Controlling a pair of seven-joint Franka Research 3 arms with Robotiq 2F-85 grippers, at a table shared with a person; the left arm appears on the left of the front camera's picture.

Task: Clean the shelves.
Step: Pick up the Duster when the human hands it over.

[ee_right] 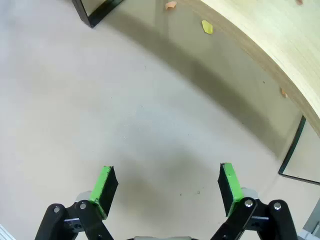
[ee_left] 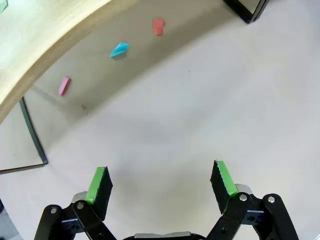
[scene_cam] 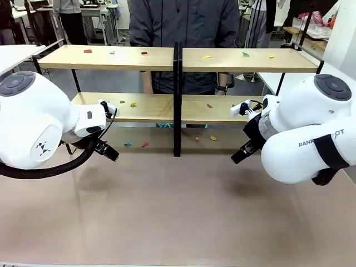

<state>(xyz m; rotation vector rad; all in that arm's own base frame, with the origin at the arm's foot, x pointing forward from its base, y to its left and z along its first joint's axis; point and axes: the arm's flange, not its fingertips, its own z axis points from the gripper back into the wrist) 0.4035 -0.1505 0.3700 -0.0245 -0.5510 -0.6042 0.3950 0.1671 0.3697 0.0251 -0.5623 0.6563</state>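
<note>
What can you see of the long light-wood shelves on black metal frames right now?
The light-wood shelves are two joined two-tier racks on thin black metal frames, meeting at a black centre post, standing upright across the tan tabletop. Small coloured scraps lie scattered on both tiers and on the table underneath. A person stands just behind. The left gripper and right gripper, both open, hang over the table in front, apart from it.

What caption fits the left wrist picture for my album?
Open left gripper over the table, three coloured scraps by the shelves.
</note>
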